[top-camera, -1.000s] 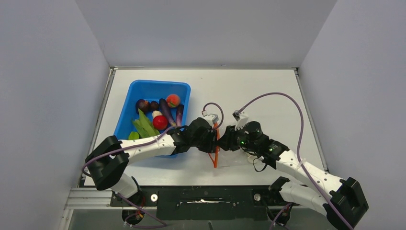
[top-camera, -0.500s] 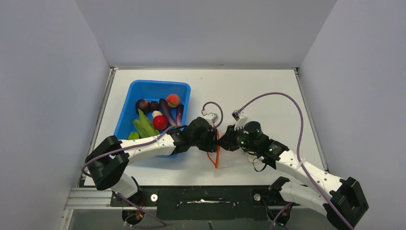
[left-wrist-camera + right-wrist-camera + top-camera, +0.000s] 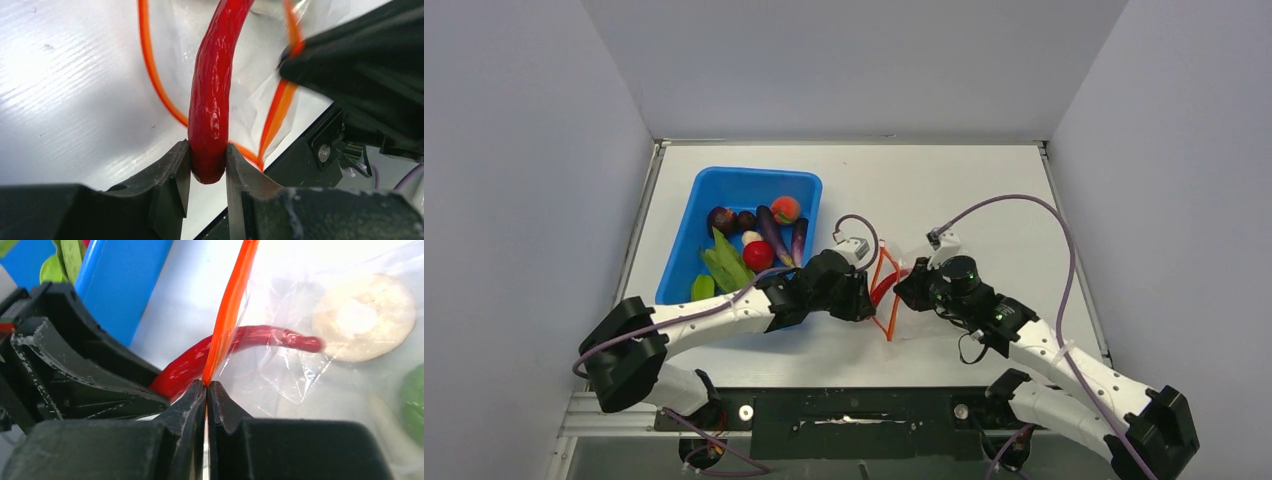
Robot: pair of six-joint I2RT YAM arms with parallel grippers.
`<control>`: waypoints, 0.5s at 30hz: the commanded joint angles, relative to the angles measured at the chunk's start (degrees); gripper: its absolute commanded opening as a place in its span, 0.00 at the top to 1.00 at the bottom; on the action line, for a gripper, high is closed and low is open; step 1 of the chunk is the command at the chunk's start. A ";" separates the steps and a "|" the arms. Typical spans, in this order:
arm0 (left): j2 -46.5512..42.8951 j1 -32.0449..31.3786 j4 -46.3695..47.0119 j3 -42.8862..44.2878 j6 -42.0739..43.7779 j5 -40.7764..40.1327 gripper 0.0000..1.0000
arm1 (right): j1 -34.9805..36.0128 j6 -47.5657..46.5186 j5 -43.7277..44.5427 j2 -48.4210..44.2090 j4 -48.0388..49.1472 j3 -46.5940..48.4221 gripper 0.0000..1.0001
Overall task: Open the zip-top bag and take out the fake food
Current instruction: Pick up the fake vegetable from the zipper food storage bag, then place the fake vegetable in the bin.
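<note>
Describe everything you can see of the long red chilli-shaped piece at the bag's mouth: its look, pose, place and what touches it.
The red chilli piece is long, slim and gently curved, with a glossy, slightly wrinkled skin that looks like plastic. Its blunt, thicker end is pinched between the fingers of the left gripper. From there it runs through the open, orange-rimmed mouth of the zip-top bag. Its thin tip lies inside, seen through the clear film, at the edge of a pale round disc; whether they touch is unclear.

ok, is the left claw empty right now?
No: in the left wrist view the left claw is pinched around the tip of a long red pepper-shaped fake food.
</note>
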 commanded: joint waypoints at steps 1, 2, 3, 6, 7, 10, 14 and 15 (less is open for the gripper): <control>-4.21 0.00 -0.79 -1.38 0.51 -0.37 1.00 | -2.20 0.98 8.09 -5.77 -0.16 0.11 1.00; -4.19 -0.22 -2.41 -0.78 0.73 -0.82 1.00 | -3.32 1.16 7.10 -6.47 0.40 -0.72 1.00; -4.13 -0.45 -4.34 -0.15 1.16 -1.32 1.00 | -4.62 1.50 5.64 -7.00 1.02 -1.42 1.00; -3.55 -0.79 -8.93 1.97 3.01 -2.35 1.00 | -8.14 1.89 2.05 -7.28 3.06 -3.35 1.00; -3.51 -0.87 -10.40 2.71 3.43 -3.20 1.00 | -8.77 1.94 1.71 -7.05 3.11 -3.53 1.00; -4.08 -0.93 -14.96 4.46 4.02 -5.90 1.00 | -9.80 1.85 1.60 -6.07 2.22 -2.81 1.00; -8.51 -1.01 -17.74 5.05 3.62 -11.90 1.00 | -9.84 2.72 -0.91 -5.58 6.30 -4.22 1.00; -10.30 -1.01 -17.25 4.51 3.30 -13.68 1.00 | -9.82 3.00 -1.25 -5.30 7.15 -4.55 1.00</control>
